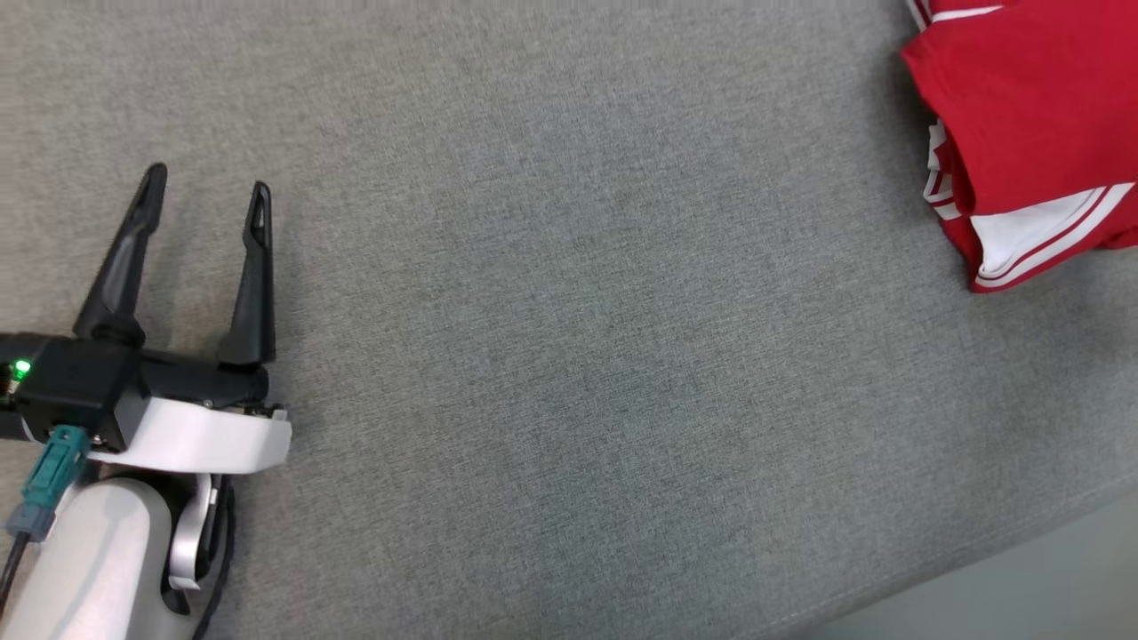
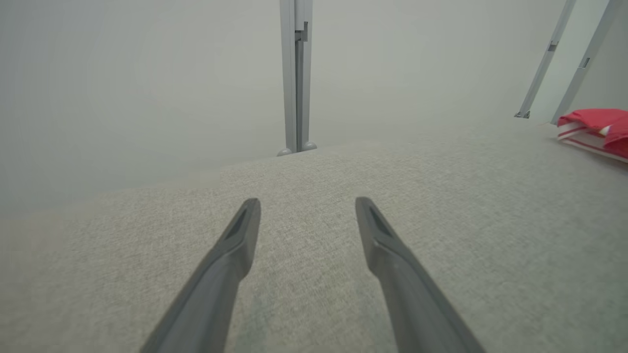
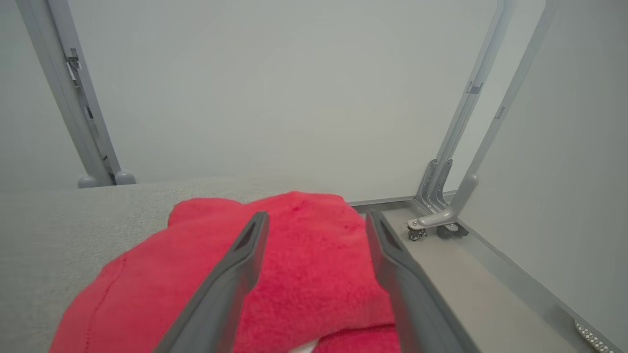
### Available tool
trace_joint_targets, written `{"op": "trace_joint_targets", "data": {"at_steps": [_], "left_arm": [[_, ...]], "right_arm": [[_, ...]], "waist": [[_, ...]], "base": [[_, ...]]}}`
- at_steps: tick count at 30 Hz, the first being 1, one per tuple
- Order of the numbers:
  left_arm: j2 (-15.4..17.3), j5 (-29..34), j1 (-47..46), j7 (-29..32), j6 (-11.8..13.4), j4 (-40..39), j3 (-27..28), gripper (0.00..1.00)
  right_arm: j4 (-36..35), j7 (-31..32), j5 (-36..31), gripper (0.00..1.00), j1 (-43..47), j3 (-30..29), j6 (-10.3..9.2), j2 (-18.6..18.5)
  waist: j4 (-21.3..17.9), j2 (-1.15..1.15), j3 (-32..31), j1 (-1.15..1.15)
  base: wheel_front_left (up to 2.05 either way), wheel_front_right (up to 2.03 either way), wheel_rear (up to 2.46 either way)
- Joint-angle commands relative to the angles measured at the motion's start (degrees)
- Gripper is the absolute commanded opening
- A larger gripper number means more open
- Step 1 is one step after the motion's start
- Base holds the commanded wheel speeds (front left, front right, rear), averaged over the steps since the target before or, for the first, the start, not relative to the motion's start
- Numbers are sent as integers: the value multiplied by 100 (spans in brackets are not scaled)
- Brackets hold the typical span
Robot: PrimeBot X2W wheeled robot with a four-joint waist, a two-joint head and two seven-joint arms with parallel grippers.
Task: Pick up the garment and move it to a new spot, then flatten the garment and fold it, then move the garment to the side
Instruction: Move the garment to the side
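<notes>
Nearest the lens in the right wrist view, the right gripper has its two dark fingers spread well apart, clamped on nothing, low over the red garment. The fuzzy red cloth shows between and beneath the fingers; whether they touch it I cannot tell. The garment lies folded in a compact bundle on the grey fabric surface, and the head view shows white-and-red striped trim at its edges. Just beside the garment on its right, the fabric ends and the smooth grey floor shows below. Beyond that, slanted metal frame legs stand on small castors against a plain pale wall.

Well apart from the garment, far to its left, the left gripper hovers over bare grey cloth, its fingers wide apart and holding nothing. A green light glows on the black housing behind those fingers, and a teal connector plugs in beside the white forearm. In the left wrist view the garment shows as a small red stack at the far right. An upright metal post stands past the surface's far edge, well to the garment's left.
</notes>
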Motion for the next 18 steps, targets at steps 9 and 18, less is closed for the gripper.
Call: {"op": "trace_joint_targets", "data": {"at_steps": [9, 18], "left_arm": [[-283, -288, 329, -324, 137, 290, 60, 100], [-561, -513, 605, -546, 156, 588, 87, 100]], "right_arm": [[-819, -6, -191, 100, 850, 391, -1, 738], [-1220, -6, -488, 100, 1275, 902, -1, 1078]], "waist": [[429, 0, -684, 0], [952, 0, -1130, 0]], "base": [[0, 0, 0], [0, 0, 0]]}}
